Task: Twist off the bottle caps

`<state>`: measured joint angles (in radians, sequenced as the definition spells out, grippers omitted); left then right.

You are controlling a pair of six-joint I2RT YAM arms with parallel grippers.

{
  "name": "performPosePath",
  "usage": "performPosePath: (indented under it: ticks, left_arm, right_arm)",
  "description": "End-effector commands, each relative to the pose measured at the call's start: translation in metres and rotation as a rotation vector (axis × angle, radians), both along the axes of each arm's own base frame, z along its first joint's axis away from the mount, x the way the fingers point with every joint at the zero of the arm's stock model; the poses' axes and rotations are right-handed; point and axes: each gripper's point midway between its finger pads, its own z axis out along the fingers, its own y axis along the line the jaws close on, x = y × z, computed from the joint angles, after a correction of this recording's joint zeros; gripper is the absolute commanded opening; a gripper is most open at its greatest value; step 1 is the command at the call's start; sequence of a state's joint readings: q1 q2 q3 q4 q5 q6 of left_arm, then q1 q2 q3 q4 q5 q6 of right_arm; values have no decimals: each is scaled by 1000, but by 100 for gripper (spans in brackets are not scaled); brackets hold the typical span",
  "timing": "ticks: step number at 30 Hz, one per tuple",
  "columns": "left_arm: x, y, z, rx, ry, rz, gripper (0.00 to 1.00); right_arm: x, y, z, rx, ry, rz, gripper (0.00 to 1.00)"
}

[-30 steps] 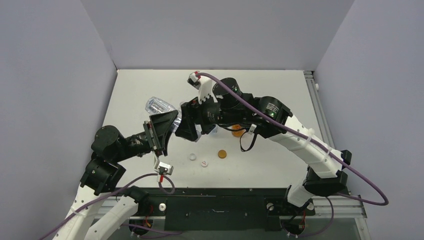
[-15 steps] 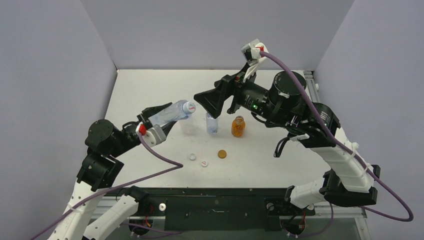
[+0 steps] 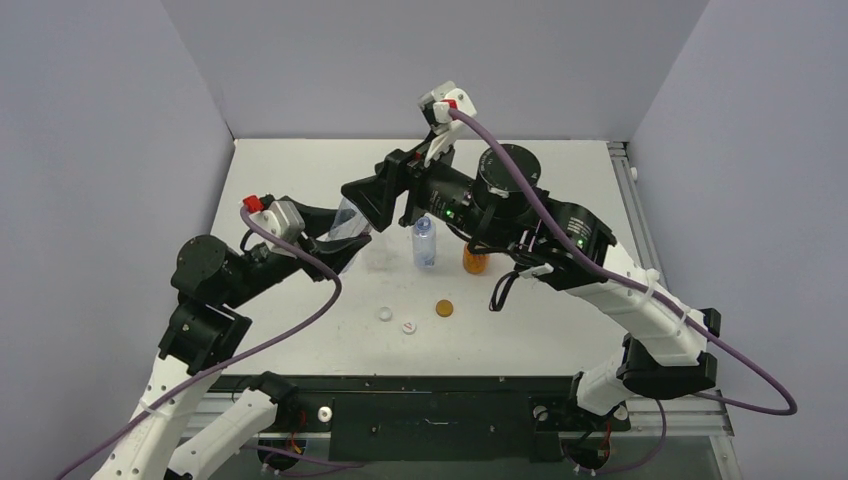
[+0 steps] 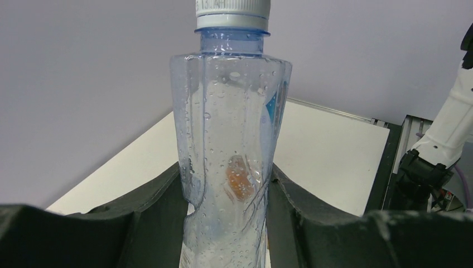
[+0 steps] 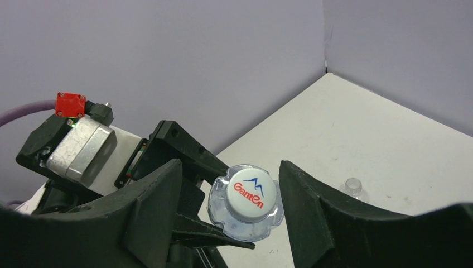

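Observation:
My left gripper [image 3: 335,232] is shut on a clear water bottle [image 4: 228,156] and holds it tilted above the table, gripped around its waist [image 4: 226,195]. The bottle's white cap [image 5: 248,194], printed "Ganten", is still on; it also shows at the top of the left wrist view [image 4: 232,6]. My right gripper [image 3: 365,200] is open, its fingers on either side of this cap [image 5: 230,187] without touching it. Two white caps [image 3: 385,314] [image 3: 408,326] and a golden-brown cap [image 3: 444,308] lie loose on the table.
A short clear bottle with a blue label [image 3: 424,243] stands mid-table. An orange bottle [image 3: 474,263] stands beside it, partly under my right arm. An open clear bottle neck [image 5: 352,186] shows on the table. Grey walls enclose the table.
My right gripper had pulled up and to the right, and has now come back left to straddle the cap. My left gripper has turned, pointing the bottle's cap at it.

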<state>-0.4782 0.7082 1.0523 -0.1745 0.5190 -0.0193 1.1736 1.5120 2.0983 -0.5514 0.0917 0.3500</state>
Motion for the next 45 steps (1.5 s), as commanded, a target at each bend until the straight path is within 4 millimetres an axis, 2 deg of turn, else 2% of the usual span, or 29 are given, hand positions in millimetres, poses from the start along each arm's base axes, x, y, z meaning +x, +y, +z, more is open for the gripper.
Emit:
performPosePath:
  ticks: [1, 5, 11, 12, 14, 15, 17, 20, 24, 31, 33, 35, 36, 37, 39, 43, 45]
  left_arm:
    - [-10, 6, 43, -113, -51, 8, 41]
    - [-11, 8, 46, -121, -55, 13, 40]
    - [-12, 9, 46, -126, -60, 15, 38]
    - [-13, 9, 46, -126, -61, 15, 38]
    - [-12, 9, 47, -125, -64, 15, 38]
    - [-13, 9, 48, -125, -68, 15, 38]
    - [-13, 9, 48, -125, -71, 15, 38]
    - [-12, 8, 49, -124, -71, 14, 37]
    - [-12, 8, 50, -123, -78, 12, 37]
    - [-11, 8, 50, -121, -76, 14, 37]
    - [-11, 7, 50, -121, -75, 13, 37]
    - [-11, 7, 50, -119, -75, 10, 36]
    - [-12, 7, 50, -119, -76, 9, 36]
    - [-12, 7, 50, -119, -76, 6, 36]
    - [-13, 6, 50, -120, -72, -5, 36]
    - [-20, 1, 55, -150, -42, -50, 35]
    - [-25, -4, 59, -175, -9, -100, 34]
  right_arm:
    - [2, 0, 24, 79, -24, -28, 55]
    - [8, -1, 19, 77, -12, -63, 47]
    - [15, -2, 9, 54, 1, -107, 41]
    - [16, -2, 8, 50, 3, -110, 41]
    - [17, 0, 5, 43, 10, -110, 47]
    - [17, 1, 3, 36, 16, -111, 53]
    - [17, 3, 2, 34, 22, -106, 57]
    - [16, 6, 3, 45, 27, -96, 56]
    - [14, 9, 5, 53, 30, -81, 50]
    - [9, 18, 3, 56, 36, -38, 49]
    - [10, 18, 3, 56, 35, -38, 44]
    - [10, 17, 5, 60, 31, -41, 33]
    - [10, 16, 6, 63, 29, -44, 23]
    - [10, 14, 8, 66, 24, -46, 18]
    - [10, 10, 15, 77, 9, -51, 3]
    - [-1, 4, 35, 103, -56, 18, 0]
    - [-28, 6, 49, 129, -115, 187, 0]
